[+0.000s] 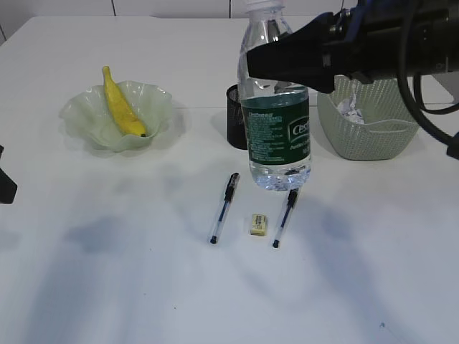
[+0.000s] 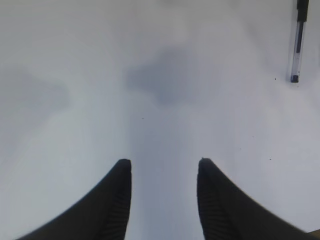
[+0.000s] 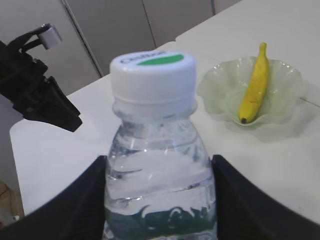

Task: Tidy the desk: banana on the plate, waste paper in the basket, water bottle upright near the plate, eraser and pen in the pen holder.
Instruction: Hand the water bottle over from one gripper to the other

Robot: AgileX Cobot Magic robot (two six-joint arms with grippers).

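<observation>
The right arm [image 1: 358,50] is matte black and blocky, tapering to a blunt wedge at its front, with thick black cables [image 1: 423,107] looping from its body and a hint of blue wire at the top. The left gripper [image 2: 162,200] has two black fingers [image 2: 117,200], curved like horns, with fine ribbing along their inner faces. In the right wrist view the other arm [image 3: 35,95] shows as angular black parts with a small pale grey cap [image 3: 51,34] at its upper end.

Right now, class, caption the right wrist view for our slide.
Right gripper holds the upright water bottle; banana lies on the plate.
</observation>
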